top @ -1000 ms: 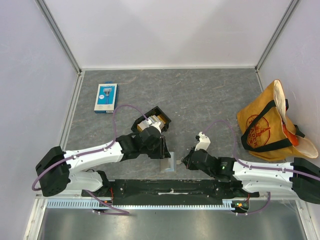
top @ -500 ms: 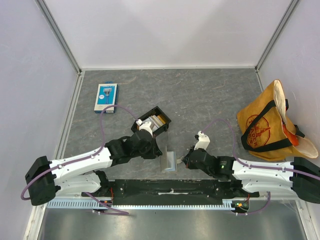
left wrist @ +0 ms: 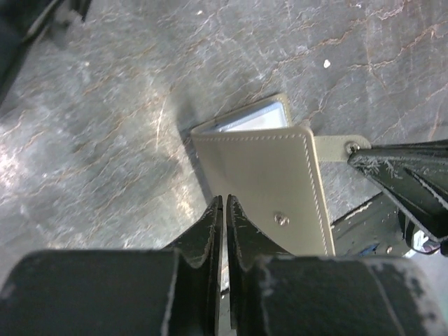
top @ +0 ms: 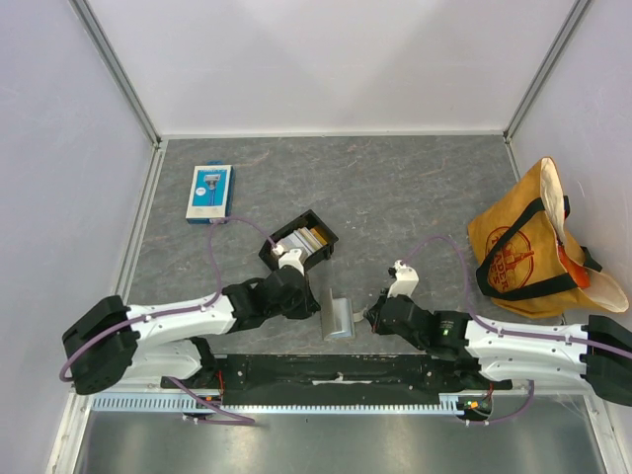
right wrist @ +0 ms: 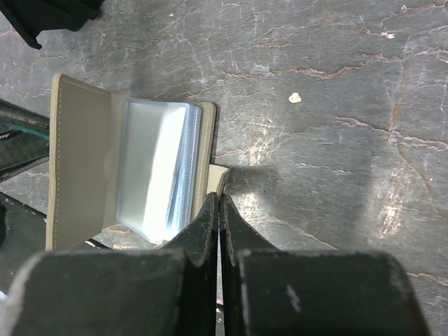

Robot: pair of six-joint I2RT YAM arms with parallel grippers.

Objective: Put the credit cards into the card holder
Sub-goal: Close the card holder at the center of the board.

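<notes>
The card holder [top: 339, 318], a tan folding wallet, stands half open between the two arms near the front edge. Its clear pockets [right wrist: 157, 168] face the right wrist camera. My left gripper [left wrist: 224, 203] is shut on nothing, beside the outer cover [left wrist: 269, 182]. My right gripper [right wrist: 220, 199] is shut on the wallet's small closing tab [right wrist: 221, 176]. From above, the left gripper [top: 318, 304] is on the wallet's left and the right gripper [top: 367, 316] on its right. The credit cards [top: 298, 240] stand in a black tray [top: 323, 235] just behind.
A blue-and-white retail pack [top: 209, 193] lies at the back left. A yellow tote bag [top: 528, 247] slumps against the right wall. The arm mounts' black rail [top: 336, 373] runs along the front edge, close under the wallet.
The left gripper's jaws have closed on nothing beside the wallet's cover while the arm drew back and lower. The wallet has shifted slightly right. The right gripper stayed shut on the tab.
</notes>
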